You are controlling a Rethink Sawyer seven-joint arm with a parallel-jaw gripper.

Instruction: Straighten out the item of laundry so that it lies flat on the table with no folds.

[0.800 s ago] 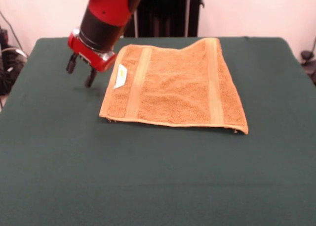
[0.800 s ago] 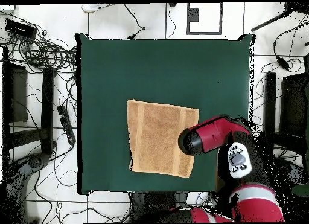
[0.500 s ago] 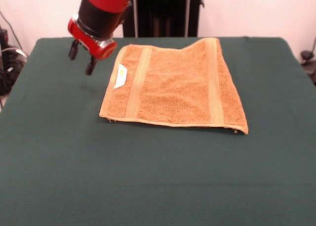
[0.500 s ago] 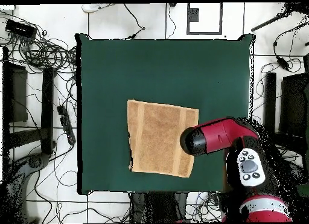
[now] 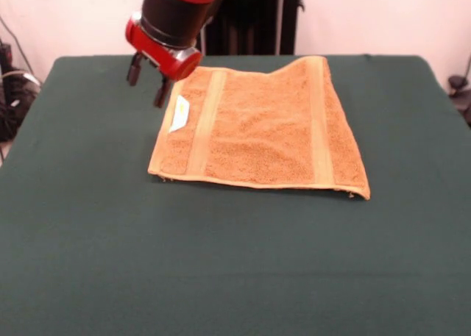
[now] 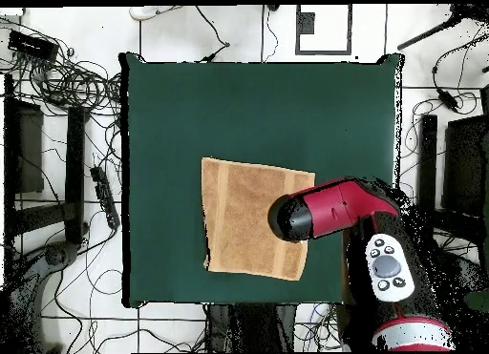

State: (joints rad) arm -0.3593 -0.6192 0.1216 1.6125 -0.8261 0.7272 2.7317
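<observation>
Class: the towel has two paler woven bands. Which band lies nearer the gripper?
The band beside the white label, close to the gripper; the other band runs along the towel's opposite side.

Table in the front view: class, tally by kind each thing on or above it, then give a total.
Towel: 1
Pale woven bands on the towel: 2
White label: 1
Robot pincer above the table: 1
Total: 5
</observation>
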